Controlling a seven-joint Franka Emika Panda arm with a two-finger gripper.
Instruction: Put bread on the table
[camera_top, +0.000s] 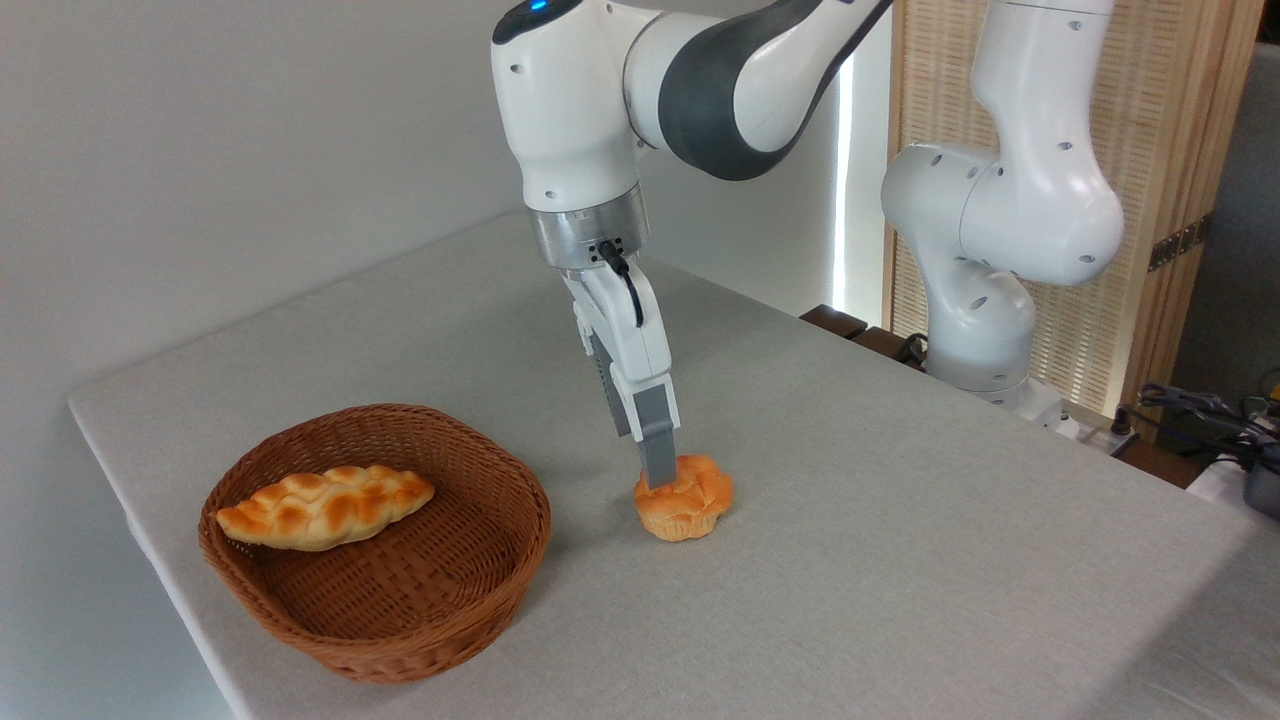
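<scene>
Bread (688, 508) upright on bench (900, 520), right of basket (375, 545); gripper (655, 470) touching its top, jaw state unclear.

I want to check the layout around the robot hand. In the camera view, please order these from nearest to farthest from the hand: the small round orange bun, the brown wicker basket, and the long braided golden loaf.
1. Small round orange bun: on the table, at the hand's fingertip.
2. Brown wicker basket: to the left, its rim nearer.
3. Long braided golden loaf: farther left, inside the basket.

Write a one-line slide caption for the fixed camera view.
Panda gripper at the muffin-shaped bun sitting upright on the cloth-covered table; braided loaf in wicker basket.
</scene>
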